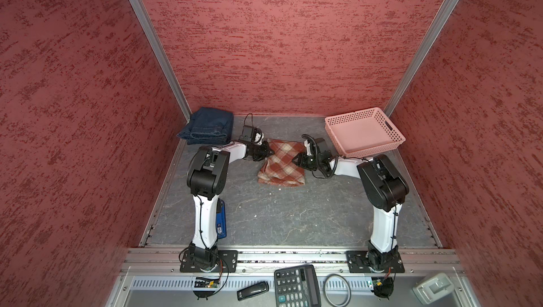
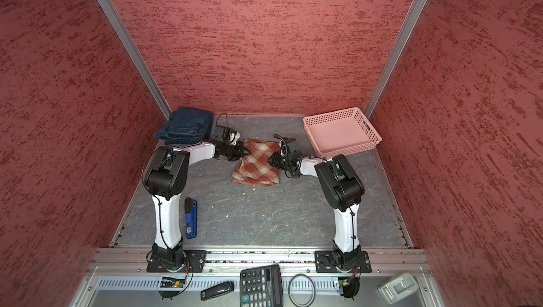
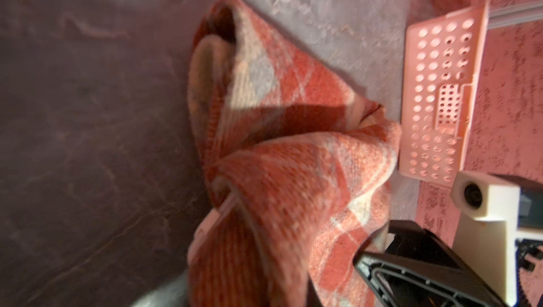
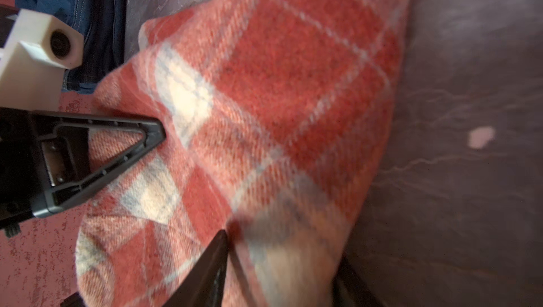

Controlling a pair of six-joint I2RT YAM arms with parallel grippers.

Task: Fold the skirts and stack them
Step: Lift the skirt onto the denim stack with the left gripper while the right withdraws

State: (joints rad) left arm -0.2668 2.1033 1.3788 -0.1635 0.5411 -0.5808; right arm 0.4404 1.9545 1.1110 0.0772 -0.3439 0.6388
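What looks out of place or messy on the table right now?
A blue handheld device lies on the table beside the left arm's base; it isn't clothing. The plaid skirt sits bunched and skewed mid-table, unlike the denim skirts folded in the far left corner.

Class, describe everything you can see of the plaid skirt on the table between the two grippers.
The plaid skirt is soft woven cloth, rust-red and cream checks with pale lines. It lies folded and rumpled on the grey table. The left gripper pinches its left edge; the right gripper has cloth between its fingers at the right edge.
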